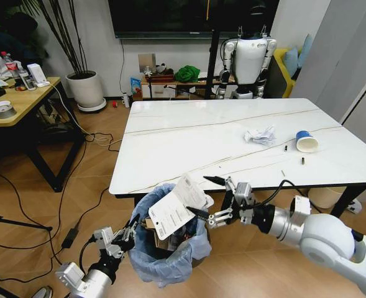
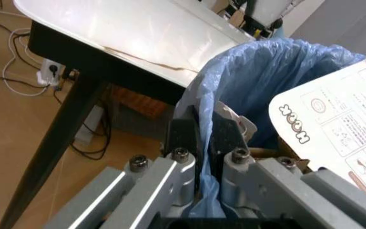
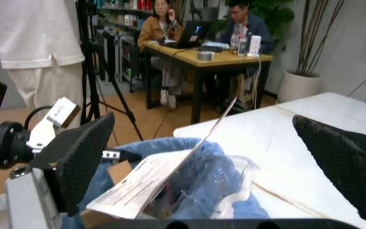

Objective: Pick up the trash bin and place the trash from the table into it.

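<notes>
My left tool (image 1: 132, 231), low in the lower left of the head frame, is clamped on the rim of the trash bin (image 1: 164, 264), its fingers (image 2: 186, 136) pinching the blue liner in the left wrist view. My right tool (image 1: 215, 200), at lower centre just right of the bin, has its fingers spread wide apart and holds nothing; the white printed sheet (image 1: 176, 208) stands tilted in the bin's mouth, its top poking above the rim. The bin hangs just below the near edge of the surface (image 1: 189, 133), with brown cardboard (image 1: 161, 239) showing inside. Upper right of centre, the crumpled white paper (image 1: 260, 135) and the blue-and-white paper cup (image 1: 306, 141), lying on its side, sit well apart from the bin, with a few small dark scraps near the cup. I judge the sheet's drop nearly complete. To do it well I would keep the left grip firm and level, back the right tool off without snagging the sheet or liner, and check that the sheet cannot tip out.
</notes>
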`<state>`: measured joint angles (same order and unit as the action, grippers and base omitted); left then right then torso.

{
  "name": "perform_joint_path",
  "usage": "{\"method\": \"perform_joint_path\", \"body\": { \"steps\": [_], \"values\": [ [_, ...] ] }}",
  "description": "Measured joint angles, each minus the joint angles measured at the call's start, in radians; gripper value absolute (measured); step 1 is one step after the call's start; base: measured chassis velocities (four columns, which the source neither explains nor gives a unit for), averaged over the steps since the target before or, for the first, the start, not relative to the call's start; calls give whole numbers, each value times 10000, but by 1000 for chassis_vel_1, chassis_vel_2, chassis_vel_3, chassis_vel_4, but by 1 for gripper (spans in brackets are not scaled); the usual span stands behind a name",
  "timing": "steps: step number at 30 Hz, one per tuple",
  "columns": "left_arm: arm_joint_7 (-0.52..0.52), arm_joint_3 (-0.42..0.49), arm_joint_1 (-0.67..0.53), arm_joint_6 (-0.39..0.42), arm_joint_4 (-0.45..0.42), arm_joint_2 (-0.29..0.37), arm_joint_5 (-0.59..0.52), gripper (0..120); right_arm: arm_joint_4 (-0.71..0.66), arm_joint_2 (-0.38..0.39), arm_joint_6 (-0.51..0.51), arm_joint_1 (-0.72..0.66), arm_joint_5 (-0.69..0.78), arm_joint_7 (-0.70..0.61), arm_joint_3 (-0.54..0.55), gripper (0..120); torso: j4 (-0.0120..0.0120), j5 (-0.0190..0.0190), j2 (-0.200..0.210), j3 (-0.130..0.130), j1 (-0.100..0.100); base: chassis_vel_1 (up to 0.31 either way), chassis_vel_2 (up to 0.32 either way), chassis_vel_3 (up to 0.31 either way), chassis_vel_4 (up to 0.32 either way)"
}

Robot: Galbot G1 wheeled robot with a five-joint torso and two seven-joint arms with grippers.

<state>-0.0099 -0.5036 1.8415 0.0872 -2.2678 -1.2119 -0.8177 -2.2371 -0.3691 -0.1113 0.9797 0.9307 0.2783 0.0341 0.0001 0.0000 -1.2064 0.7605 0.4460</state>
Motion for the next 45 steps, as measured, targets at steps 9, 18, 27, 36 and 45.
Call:
{"method": "perform_joint_path", "body": {
  "steps": [9,18,27,36,45],
  "values": [
    [44,-18,126,-50,-75,-2,82,0,-101,-147,44,-693,1215,-904,-782,100,1,-1,0,0,1,0,0,0,0],
    [95,-57,243,-115,-195,-64,202,0,991,-918,447,-167,1305,-2188,-2437,100,0,3,0,0,1,0,0,0,0],
    [151,-112,313,-169,-204,-85,273,0,2318,-2125,259,1808,527,-2401,-5132,100,0,0,0,0,1,0,0,0,0],
    [151,-143,311,-169,-228,-68,275,0,2688,-4145,215,4059,-118,-1514,-6918,100,-2,0,0,0,-1,0,0,0,0],
    [195,-92,377,-198,-264,-169,357,0,2542,-5144,193,4796,-430,-1028,-7442,100,0,0,0,0,-1,0,0,0,0]
  ]
}}
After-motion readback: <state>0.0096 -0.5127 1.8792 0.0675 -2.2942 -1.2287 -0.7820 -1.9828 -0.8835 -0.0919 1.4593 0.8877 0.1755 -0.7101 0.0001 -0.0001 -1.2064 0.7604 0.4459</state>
